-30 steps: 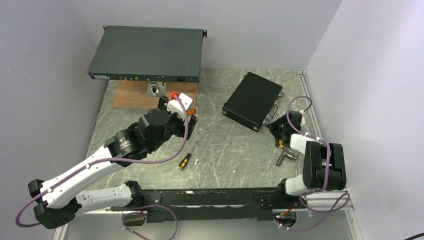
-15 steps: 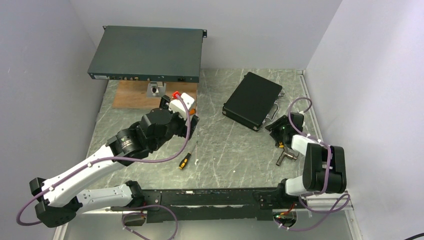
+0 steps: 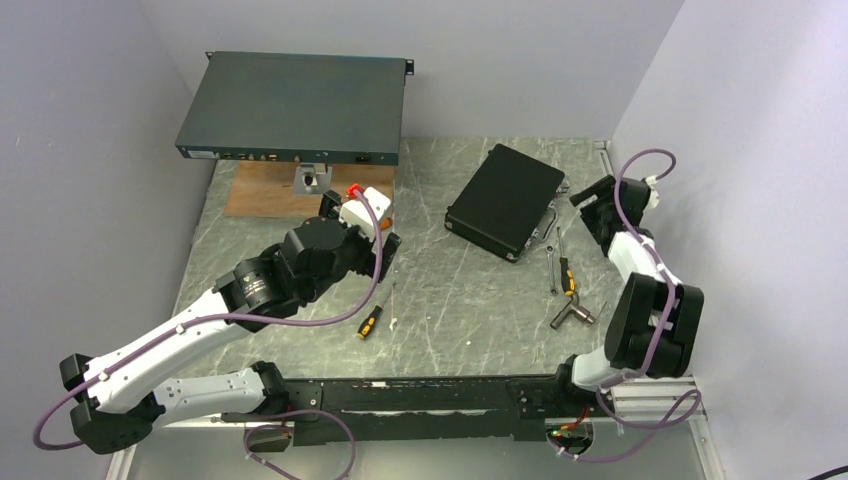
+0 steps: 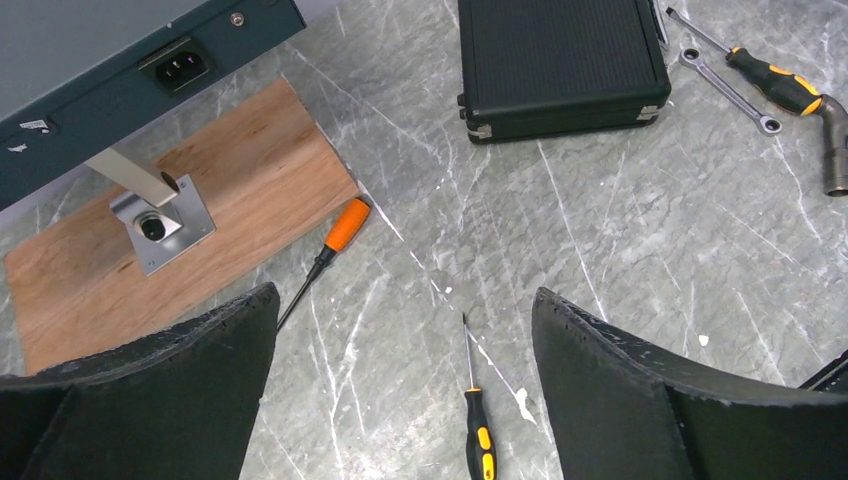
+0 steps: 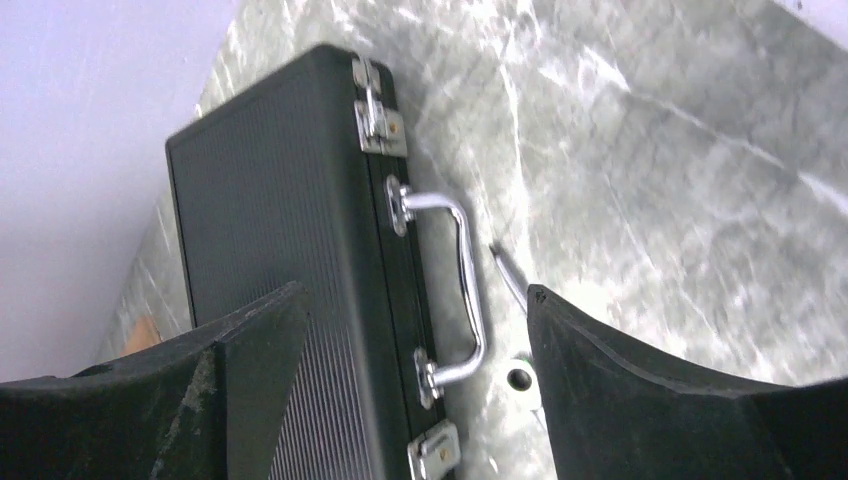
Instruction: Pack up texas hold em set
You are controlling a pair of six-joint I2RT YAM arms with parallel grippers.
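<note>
Black, ribbed and hard-shelled, the small hinged case with metal corners (image 3: 505,200) is seen lying flat and shut on the grey marbled tabletop (image 3: 450,290). Its chrome carrying handle (image 5: 470,290) is turned toward the right arm, with a metal latch (image 5: 375,110) toward each end of that edge. One latch appears to stand out and the other to lie flat, though the blurred wrist view does not settle whether they are fastened.

The right pincer (image 5: 405,310) is held just beside the handle edge of the case, its jaws spread wide and nothing gripped between them. The left pincer (image 4: 405,320) is kept well apart from the case, on the side away from the handle, likewise spread wide and empty.

On that same side an orange-handled screwdriver (image 4: 335,240) and a black-and-yellow screwdriver (image 4: 478,430) are laid on the stone. On the handle side of the case a slim spanner (image 4: 722,85), an orange-and-black screwdriver (image 4: 775,85) and a grey T-shaped metal tool (image 3: 572,313) are found. Farther from the case than the left pincer, a dark-green flat rack unit (image 3: 295,105) is propped over a wooden board (image 3: 265,190).
</note>
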